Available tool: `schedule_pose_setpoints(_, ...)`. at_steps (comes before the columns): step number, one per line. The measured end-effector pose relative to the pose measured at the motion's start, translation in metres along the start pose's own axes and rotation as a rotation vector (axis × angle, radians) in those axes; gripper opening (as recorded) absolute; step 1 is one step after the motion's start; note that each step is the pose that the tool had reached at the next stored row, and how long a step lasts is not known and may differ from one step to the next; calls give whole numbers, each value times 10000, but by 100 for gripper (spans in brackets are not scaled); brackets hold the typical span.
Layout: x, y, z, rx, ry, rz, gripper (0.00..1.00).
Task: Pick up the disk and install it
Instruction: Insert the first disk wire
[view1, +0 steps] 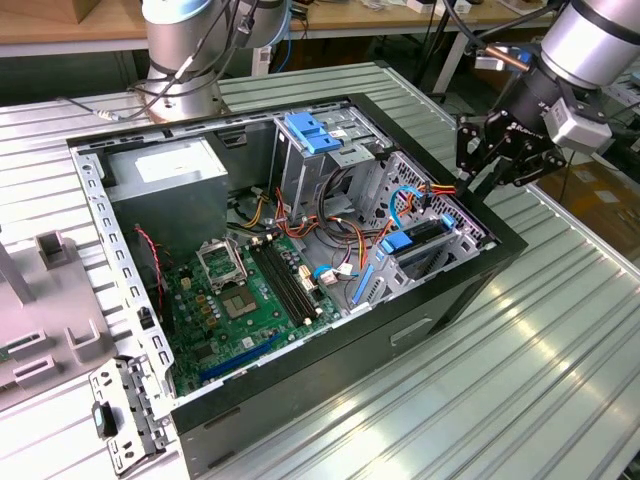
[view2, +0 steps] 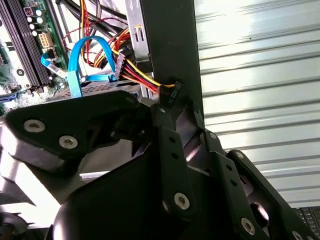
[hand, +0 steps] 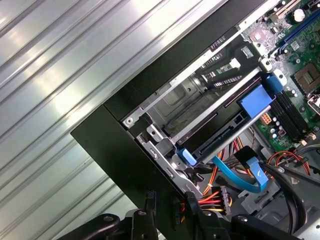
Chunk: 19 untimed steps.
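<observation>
Disk (view1: 415, 237): we see a slim dark-grey slab with light-blue plastic tabs, seated in the perforated metal bay of the black computer case (view1: 470, 290), a blue ribbon cable (hand: 240, 172) beside it. The gripper (view1: 490, 160) hangs at the case's edge, holding nothing; its fingers are partly open. Ribbed metal table (view1: 540, 360) lies beneath.

disk (view1: 418, 238) in case (view1: 330, 360) bay | pincer (view1: 490, 160) above case corner

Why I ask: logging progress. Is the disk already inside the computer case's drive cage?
Yes, the disk lies slotted in the metal drive cage.
</observation>
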<state>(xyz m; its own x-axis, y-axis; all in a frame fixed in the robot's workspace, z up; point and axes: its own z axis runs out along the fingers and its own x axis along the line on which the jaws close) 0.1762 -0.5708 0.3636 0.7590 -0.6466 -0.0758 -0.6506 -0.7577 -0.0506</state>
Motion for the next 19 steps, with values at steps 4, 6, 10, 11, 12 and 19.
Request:
schedule_pose_setpoints(4,0,0,-1,-1,1,-1,18)
schedule_pose_setpoints(6,0,0,-1,-1,1,-1,18)
schedule_pose_setpoints(10,0,0,0,-1,0,-2,18)
schedule_pose_setpoints(11,0,0,-1,-1,1,-2,18)
schedule_pose_setpoints(12,-1,0,-4,3,-3,-4,18)
schedule_pose_setpoints(19,-20,6,-67,170,-142,-21,18)
